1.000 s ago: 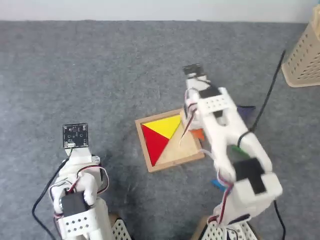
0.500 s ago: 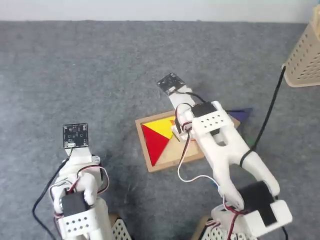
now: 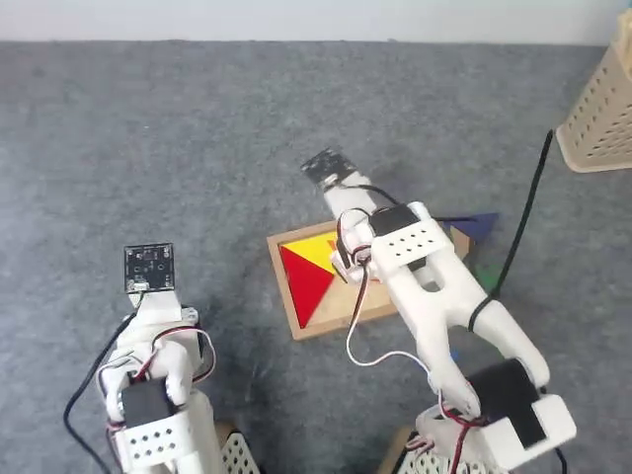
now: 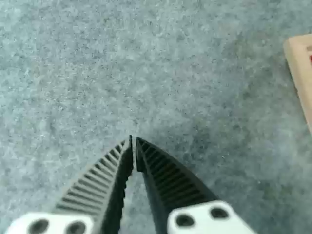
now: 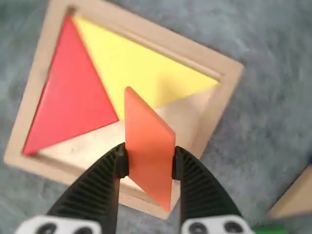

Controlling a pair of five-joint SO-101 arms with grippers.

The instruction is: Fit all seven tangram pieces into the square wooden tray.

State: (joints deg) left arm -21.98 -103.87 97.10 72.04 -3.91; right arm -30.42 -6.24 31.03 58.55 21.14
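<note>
Two arms stand at the near edge of the grey mat (image 3: 197,148). The left gripper (image 4: 133,140) hangs over bare mat near its own base, its two jaws drawn together with nothing between them; one corner of the tray shows at the side of its wrist view. The right gripper (image 5: 148,163) is out over the one square wooden tray (image 3: 296,326), which lies mid-mat, and its jaws are clamped on one orange piece (image 5: 148,146), a parallelogram gripped by two opposite side edges. That piece stands over the tray's bare floor and near rim; whether it touches the wood cannot be told. Two pieces are seated in the tray: one red triangle (image 5: 68,107) and one yellow triangle (image 5: 141,68), meeting along one edge. Beyond the tray, beside the right arm, three loose pieces lie on the mat, each partly hidden: one tan (image 3: 460,240), one green (image 3: 484,270), one dark blue (image 3: 479,225). One perforated basket (image 3: 597,109) stands at the far right corner.
</note>
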